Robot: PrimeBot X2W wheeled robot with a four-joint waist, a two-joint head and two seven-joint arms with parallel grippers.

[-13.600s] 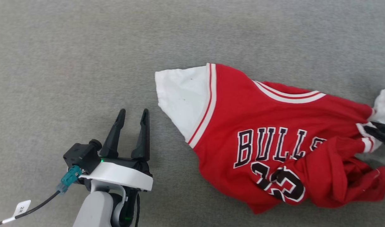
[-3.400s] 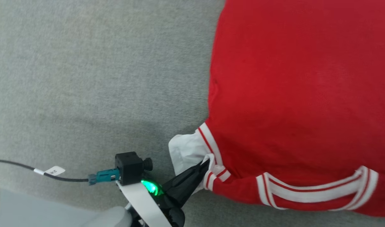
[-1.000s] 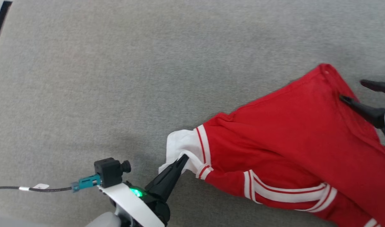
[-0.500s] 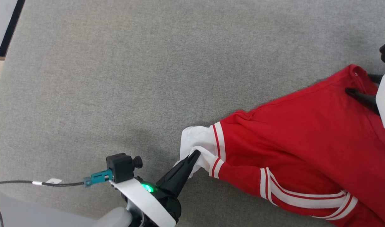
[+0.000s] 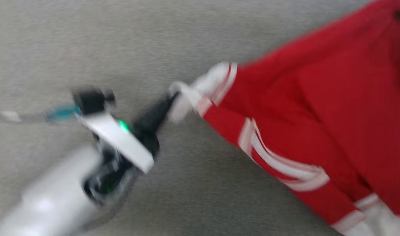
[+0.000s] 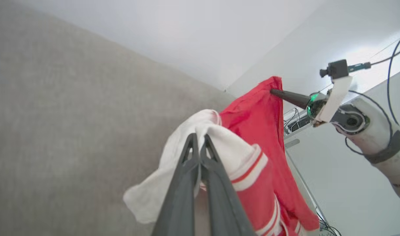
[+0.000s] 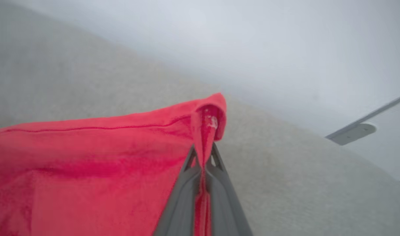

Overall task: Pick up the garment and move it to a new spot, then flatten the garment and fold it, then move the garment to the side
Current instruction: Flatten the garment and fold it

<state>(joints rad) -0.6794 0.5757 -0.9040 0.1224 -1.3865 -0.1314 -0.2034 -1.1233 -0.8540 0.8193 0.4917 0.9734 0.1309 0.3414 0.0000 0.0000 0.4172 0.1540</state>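
Garment: the garment [image 5: 318,114] hangs stretched between the two grippers. The head view is blurred, so I cannot tell whether its lower folds touch the grey bench [image 5: 72,39].
Left gripper: the left gripper [image 6: 198,139] is clamped on the white sleeve [image 6: 232,147], with cloth bunched on both sides of its tips.
Right gripper: the right gripper [image 7: 203,150] is pinched tight on a red hem corner [image 7: 211,111], which curls over just past its tips.
Handling: soft, light and limp. It will likely sag between the two holds and could slide out of a thin pinch. The hem and the striped trim look like the firmer places to grip.
Arm pose: the left forearm [image 5: 46,203] slants up behind its gripper toward the sleeve. The right forearm [image 6: 373,131] is well apart, beyond the left gripper's tips, with its fingers aimed back toward them.
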